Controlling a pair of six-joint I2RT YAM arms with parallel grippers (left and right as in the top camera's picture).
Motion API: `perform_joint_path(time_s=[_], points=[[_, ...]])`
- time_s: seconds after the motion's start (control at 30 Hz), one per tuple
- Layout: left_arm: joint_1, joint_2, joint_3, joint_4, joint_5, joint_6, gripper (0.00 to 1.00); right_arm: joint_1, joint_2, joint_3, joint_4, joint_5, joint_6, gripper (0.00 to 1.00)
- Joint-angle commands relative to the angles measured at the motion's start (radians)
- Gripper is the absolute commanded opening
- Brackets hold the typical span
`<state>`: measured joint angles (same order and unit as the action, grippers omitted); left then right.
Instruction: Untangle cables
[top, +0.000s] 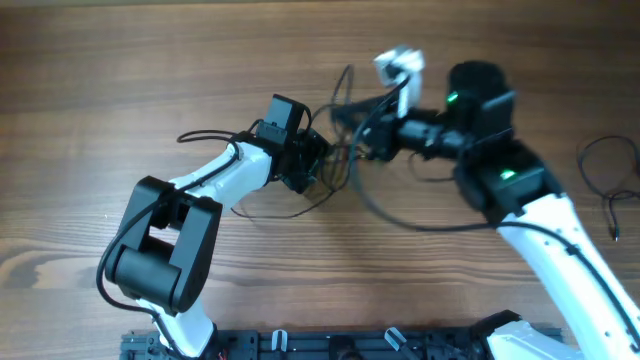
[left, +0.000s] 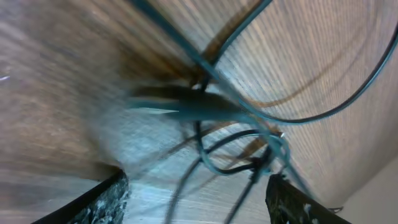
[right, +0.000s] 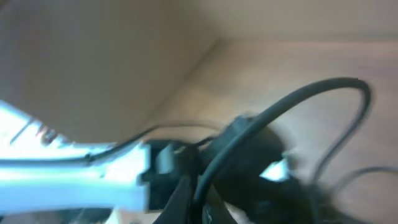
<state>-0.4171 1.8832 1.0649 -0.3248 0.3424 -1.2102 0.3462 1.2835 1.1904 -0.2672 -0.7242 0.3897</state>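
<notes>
Overhead: thin black tangled cables (top: 340, 152) bunched toward the far edge, midway between side edges. Wedged directly between left gripper (top: 318, 160) and right gripper (top: 358, 140), equally near both. Loops trailing toward far and near edges, no single long axis.

Left wrist: fingers (left: 106, 199) spread wide, pinching nothing; knot just ahead, nearer the right finger.

Right wrist: too blurred, cannot tell grip; dark strand arching close in front.

Matt wood-grain table (top: 120, 70), smooth blk plastic-coated cables (top: 338, 150).
</notes>
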Motion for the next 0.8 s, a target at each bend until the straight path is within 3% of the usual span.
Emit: perform_joint_path(time_s=[0.0, 0.2, 0.33, 0.53, 0.6, 0.7, 0.77], points=[[0.001, 0.019, -0.014, -0.079, -0.115, 0.002, 0.7, -0.154, -0.031, 0.154, -0.075, 0.025, -0.069, 0.04], [0.002, 0.019, -0.014, -0.184, -0.22, 0.002, 0.73, -0.338, -0.031, 0.295, -0.168, 0.082, -0.076, 0.04], [0.017, 0.019, -0.014, -0.243, -0.237, 0.038, 0.7, -0.406, -0.031, 0.317, -0.173, 0.124, -0.076, 0.04], [0.107, 0.019, -0.014, -0.373, -0.312, 0.225, 0.44, -0.422, 0.002, 0.317, -0.244, 0.2, -0.118, 0.04], [0.166, 0.019, -0.014, -0.439, -0.378, 0.257, 0.32, -0.422, 0.023, 0.317, -0.268, 0.234, -0.128, 0.04], [0.273, 0.019, -0.014, -0.517, -0.484, 0.269, 0.04, -0.422, 0.062, 0.317, -0.296, 0.327, -0.128, 0.04], [0.341, 0.019, -0.014, -0.537, -0.525, 0.269, 0.04, -0.422, 0.087, 0.317, -0.308, 0.406, -0.126, 0.04]])
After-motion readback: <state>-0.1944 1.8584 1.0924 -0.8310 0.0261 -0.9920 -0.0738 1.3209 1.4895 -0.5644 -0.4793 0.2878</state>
